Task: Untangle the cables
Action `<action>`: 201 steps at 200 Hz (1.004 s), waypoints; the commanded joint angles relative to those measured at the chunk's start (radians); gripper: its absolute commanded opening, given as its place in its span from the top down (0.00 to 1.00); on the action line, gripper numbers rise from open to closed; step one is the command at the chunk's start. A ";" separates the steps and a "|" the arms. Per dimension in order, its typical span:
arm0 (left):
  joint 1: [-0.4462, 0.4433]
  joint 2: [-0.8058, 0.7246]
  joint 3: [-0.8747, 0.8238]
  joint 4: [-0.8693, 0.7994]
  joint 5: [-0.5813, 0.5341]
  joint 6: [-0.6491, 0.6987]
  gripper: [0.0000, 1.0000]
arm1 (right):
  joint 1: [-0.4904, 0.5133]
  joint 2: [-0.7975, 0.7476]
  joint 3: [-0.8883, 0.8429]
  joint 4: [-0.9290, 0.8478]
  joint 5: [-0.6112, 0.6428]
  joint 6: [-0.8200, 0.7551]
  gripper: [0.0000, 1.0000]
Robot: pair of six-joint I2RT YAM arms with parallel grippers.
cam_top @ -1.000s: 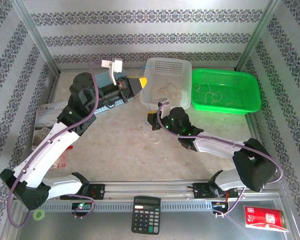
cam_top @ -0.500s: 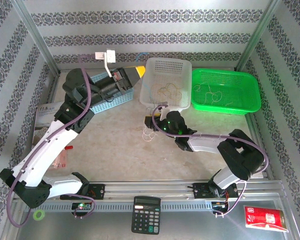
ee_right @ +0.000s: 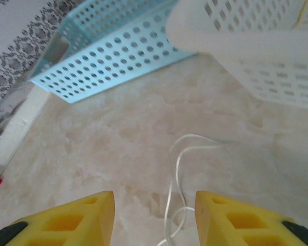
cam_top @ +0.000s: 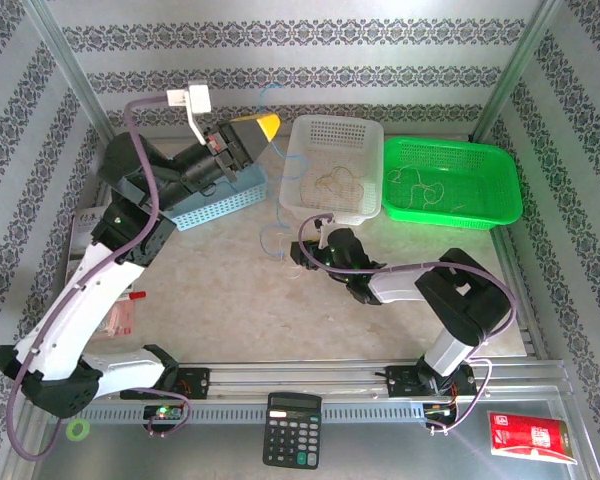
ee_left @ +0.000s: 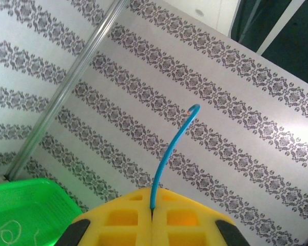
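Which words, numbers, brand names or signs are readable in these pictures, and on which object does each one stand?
No text is clear enough to quote.
Calculator: key markings too small to read.
Red packet: white print, blurred.
Flat box beside the left arm: dark characters, too blurred to read.
Small packet with red print: unreadable.

The left gripper [ee_left: 152,211] had its yellow jaws pinched on a blue cable [ee_left: 160,165] curving up to mid-frame; a green basket [ee_left: 51,199] sat lower left.
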 commanded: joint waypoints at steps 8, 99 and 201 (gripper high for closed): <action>0.010 0.015 0.088 -0.104 -0.038 0.151 1.00 | -0.009 -0.022 -0.034 0.056 0.011 0.025 0.53; 0.286 0.107 0.124 -0.128 -0.023 0.233 1.00 | -0.052 -0.343 -0.134 -0.142 0.028 0.013 0.44; 0.611 0.286 0.070 -0.013 0.009 0.291 1.00 | -0.099 -0.628 -0.146 -0.357 0.026 -0.008 0.42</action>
